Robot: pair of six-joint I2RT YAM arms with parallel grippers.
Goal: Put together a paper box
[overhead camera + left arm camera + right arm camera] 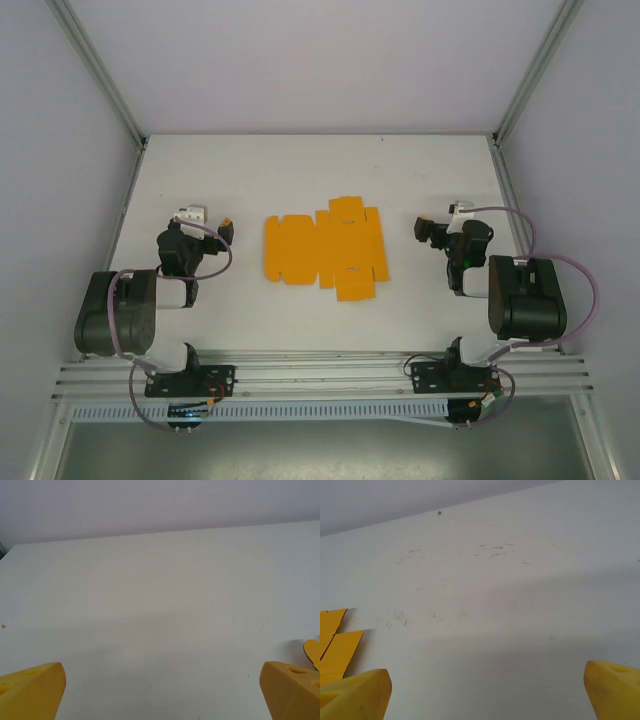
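The paper box point(322, 250) lies as a flat cut-out sheet, nothing folded up yet, on the white table point(300, 165), about midway between the two arms. Its nearest part is a flap point(355, 288) poking toward the arm bases, a little right of the sheet's middle. Further in, the main run of panels stretches left to right. That looks to be the long axis, so each short end faces one hand.

The left hand point(229, 227) sits just off the sheet's left end, so the sheet lies to its right. The right hand point(424, 229) sits just off the right end, mirror fashion. Both are level with the far half of the sheet, near it but touching nothing. From above I cannot call either one nearer; the gaps look alike.

Each hand is spread wide and holds nothing. In the left wrist view the yellow fingers point(32, 690) stand at opposite lower corners with bare table between. The right wrist view shows its fingers point(355, 695) the same way, with the sheet's edge just to their left.

Farthest off, a second flap point(345, 208) sticks out from the sheet's far side. My guess is that the first fold needs a hand to come sideways, inward over its own end of the sheet.
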